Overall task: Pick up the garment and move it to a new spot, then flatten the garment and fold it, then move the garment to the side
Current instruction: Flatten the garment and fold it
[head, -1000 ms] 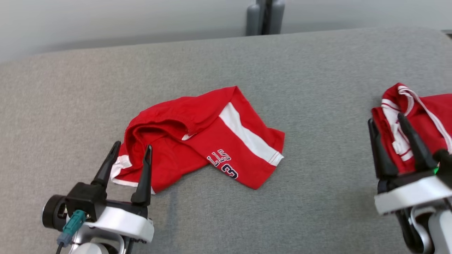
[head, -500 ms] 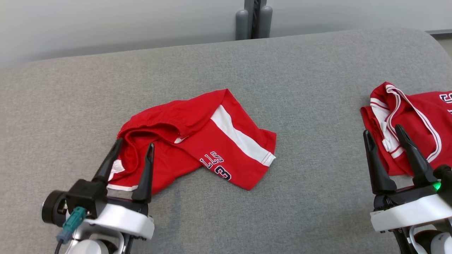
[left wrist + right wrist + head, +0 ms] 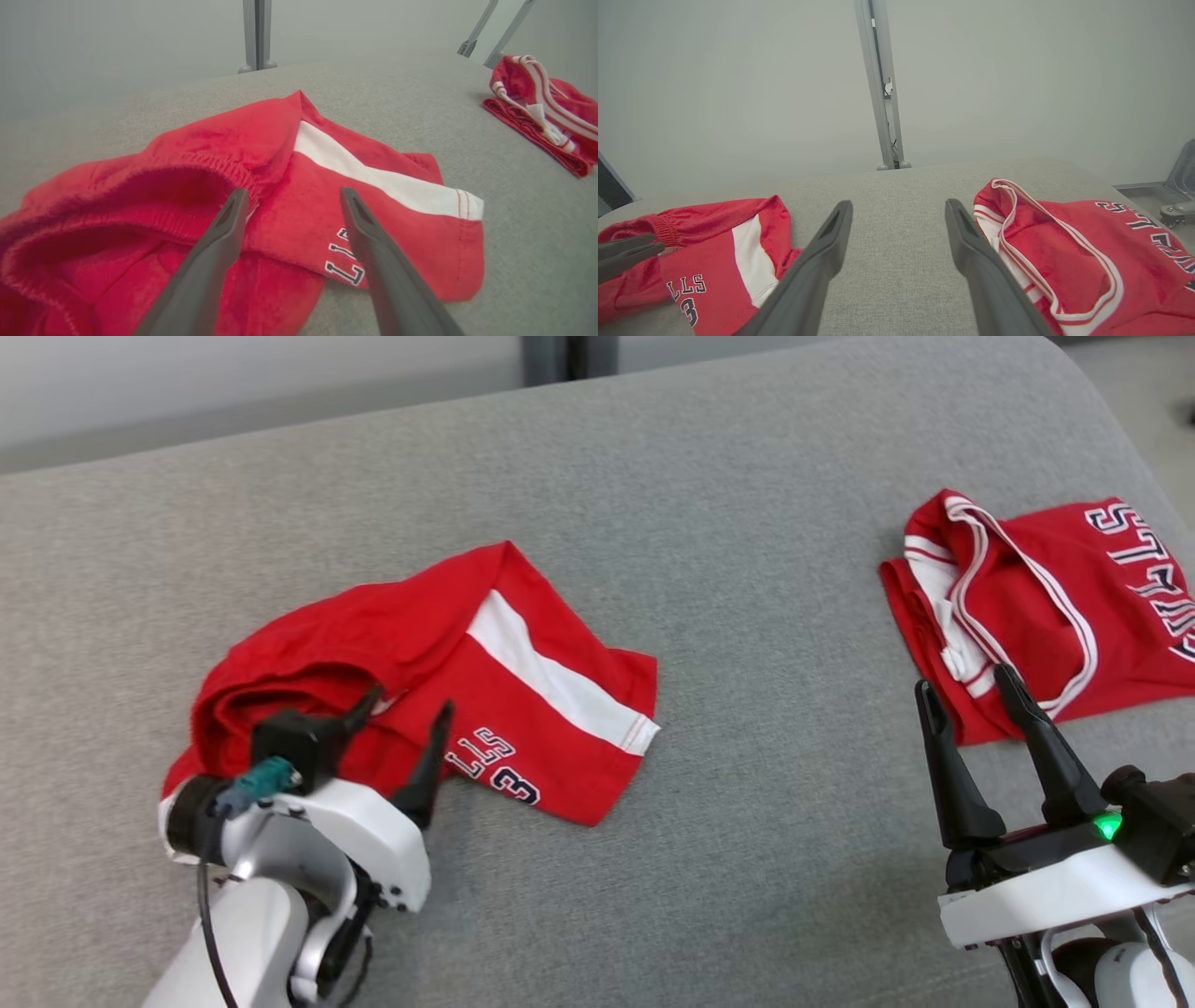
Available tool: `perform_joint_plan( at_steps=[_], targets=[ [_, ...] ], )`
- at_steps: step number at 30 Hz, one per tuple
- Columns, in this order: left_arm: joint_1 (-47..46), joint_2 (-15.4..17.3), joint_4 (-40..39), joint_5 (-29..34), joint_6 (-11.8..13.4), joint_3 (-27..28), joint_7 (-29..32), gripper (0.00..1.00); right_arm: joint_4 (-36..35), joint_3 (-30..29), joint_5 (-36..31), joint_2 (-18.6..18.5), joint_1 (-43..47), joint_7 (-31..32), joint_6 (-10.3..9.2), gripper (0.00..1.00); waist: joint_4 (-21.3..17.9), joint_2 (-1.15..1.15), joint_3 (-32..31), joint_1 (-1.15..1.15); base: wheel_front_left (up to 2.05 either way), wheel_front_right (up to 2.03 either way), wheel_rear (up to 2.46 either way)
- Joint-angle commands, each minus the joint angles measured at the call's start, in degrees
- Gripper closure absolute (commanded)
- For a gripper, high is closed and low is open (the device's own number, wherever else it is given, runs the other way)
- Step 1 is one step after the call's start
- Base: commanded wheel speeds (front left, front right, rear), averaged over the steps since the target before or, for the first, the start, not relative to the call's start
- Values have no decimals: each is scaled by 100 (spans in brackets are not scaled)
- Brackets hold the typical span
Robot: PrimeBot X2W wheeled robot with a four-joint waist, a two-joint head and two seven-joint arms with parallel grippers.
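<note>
Left gripper [image 3: 408,705] is brought over waistband end of red shorts [image 3: 551,756], jaws spread; right gripper [image 3: 964,679], also spread, is held well apart. Pickup grasp is expected.

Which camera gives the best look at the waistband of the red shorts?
The left wrist view: the gathered waistband sits close up, beyond the left tool. The head view shows it partly behind that tool; the right wrist view catches a short stretch.
</note>
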Motion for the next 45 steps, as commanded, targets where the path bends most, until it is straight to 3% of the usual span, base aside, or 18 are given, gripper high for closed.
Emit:
perform_joint_plan(
  at_steps=[1, 7, 8, 10, 17, 25, 32, 39, 45],
  targets=[
    [-208, 66, 170, 3, 76, 121, -51, 0, 60, 1, 40, 12, -74, -87, -3, 0, -170, 0, 150, 0, 0, 0, 0],
    [-436, 112, 603, -26, 139, 289, -163, 0, 162, 40, 129, 51, -134, -165, -3, 0, -315, 0, 205, 0, 0, 0, 0],
    [-490, 150, 675, -2, 120, 301, -196, 7, 174, 53, 134, 60, -142, -182, -3, 0, -332, 0, 208, 0, 0, 0, 0],
    [-533, 145, 730, -48, 51, 290, -239, 100, 204, 57, 144, 62, -136, -206, -3, 0, -353, 0, 203, 0, 0, 0, 0],
    [-272, 204, -45, 5, -158, 0, -125, 100, 250, -82, 200, 82, -57, -202, -3, 0, -183, 0, 136, 0, 0, 0, 0],
    [355, 430, -2568, -500, -437, -472, 923, 100, 218, -194, 286, 60, -46, -88, -3, 0, 307, 0, 98, 0, 0, 0, 0],
    [507, 561, -3733, -1069, -281, -186, 1352, 100, 156, -246, 300, 71, -93, -46, -3, 0, 506, 0, 154, 0, 0, 0, 0],
    [584, 740, -3206, -1468, 91, 704, 1304, 100, 168, -177, 335, 88, -160, -22, -3, 0, 451, 0, 278, 0, 0, 0, 0],
    [249, 675, -1657, -1737, -74, 1157, 850, 100, 230, -164, 353, 102, -242, -1, -3, 0, 300, 0, 480, 0, 0, 0, 0]
  ],
)
